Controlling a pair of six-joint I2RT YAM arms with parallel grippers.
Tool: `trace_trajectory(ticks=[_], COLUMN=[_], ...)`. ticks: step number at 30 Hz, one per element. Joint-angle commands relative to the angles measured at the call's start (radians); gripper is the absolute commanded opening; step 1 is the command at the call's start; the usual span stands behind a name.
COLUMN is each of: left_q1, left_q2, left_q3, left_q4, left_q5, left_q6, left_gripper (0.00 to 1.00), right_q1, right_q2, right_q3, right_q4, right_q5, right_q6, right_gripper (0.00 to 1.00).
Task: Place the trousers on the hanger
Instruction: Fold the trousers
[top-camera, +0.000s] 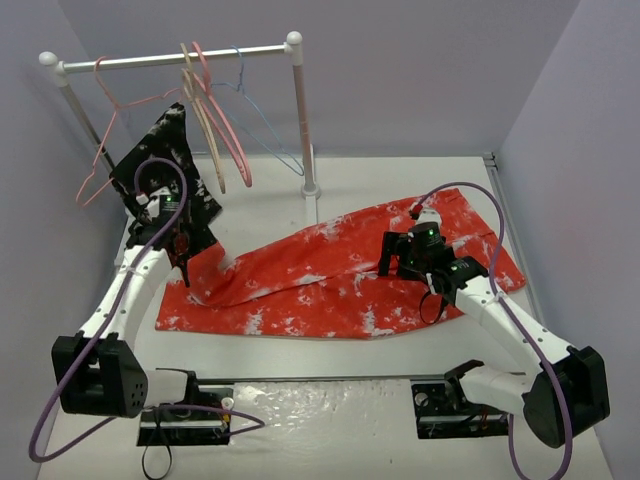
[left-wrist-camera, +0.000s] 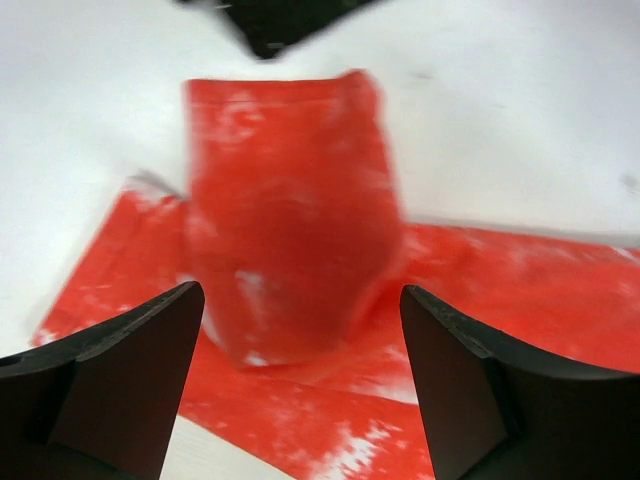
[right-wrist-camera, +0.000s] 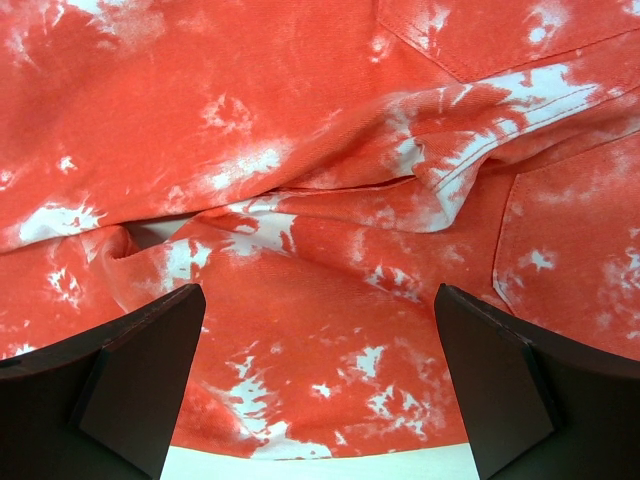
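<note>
The red-orange trousers (top-camera: 340, 275) with white speckles lie flat across the table, waist to the right and leg ends to the left. One leg end is folded over near my left gripper (top-camera: 183, 260). In the left wrist view that gripper (left-wrist-camera: 300, 385) is open and empty above the folded leg end (left-wrist-camera: 290, 230); the view is blurred. My right gripper (top-camera: 398, 265) hovers over the waist part. It (right-wrist-camera: 320, 390) is open and empty, with the trousers (right-wrist-camera: 320, 200) just below. The light-blue wire hanger (top-camera: 268, 125) hangs on the rail at the back.
The white rail (top-camera: 170, 60) on its stand also holds a thin pink wire hanger (top-camera: 100, 150), thicker pink and beige hangers (top-camera: 220, 130), and a black speckled garment (top-camera: 165, 185) beside my left arm. The rail post (top-camera: 305, 130) stands behind the trousers.
</note>
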Motion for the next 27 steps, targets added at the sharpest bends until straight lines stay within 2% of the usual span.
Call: trace_trajectory(ticks=[1,5,9,12,19,23,25,26,27], left_q1=[0.123,0.22,0.269,0.272,0.274,0.274,0.274,0.274,0.274], left_q2=[0.045,0.169,0.292,0.401,0.533,0.573,0.567,0.563,0.559], left_q3=[-0.025,0.009,0.065,0.109,0.148,0.128,0.104,0.102,0.096], left_q4=[0.057,0.133,0.182,0.227,0.268,0.274,0.285,0.286,0.286], left_q5=[0.103,0.146,0.161,0.181,0.2,0.207,0.213,0.213,0.212], left_q6=[0.09,0.115,0.152,0.187,0.189,0.186,0.172,0.172,0.171], left_gripper=[0.77,0.77,0.76,0.73,0.66,0.57,0.43,0.42,0.31], right_q1=[0.007,0.007,0.007,0.006,0.006,0.006,0.006,0.005,0.004], right_q2=[-0.031,-0.035,-0.048,-0.054,-0.073,-0.081,-0.086,-0.086,-0.084], right_q3=[0.04,0.037,0.027,0.02,0.015,0.007,0.005,0.005,0.007], right_q4=[0.035,0.041,0.043,0.045,0.043,0.043,0.043,0.044,0.043], right_q5=[-0.014,-0.02,-0.021,-0.024,-0.029,-0.026,-0.022,-0.021,-0.017], right_q6=[-0.033,-0.041,-0.042,-0.041,-0.034,-0.024,-0.018,-0.017,-0.016], right_gripper=[0.97,0.97,0.97,0.97,0.97,0.97,0.97,0.97,0.97])
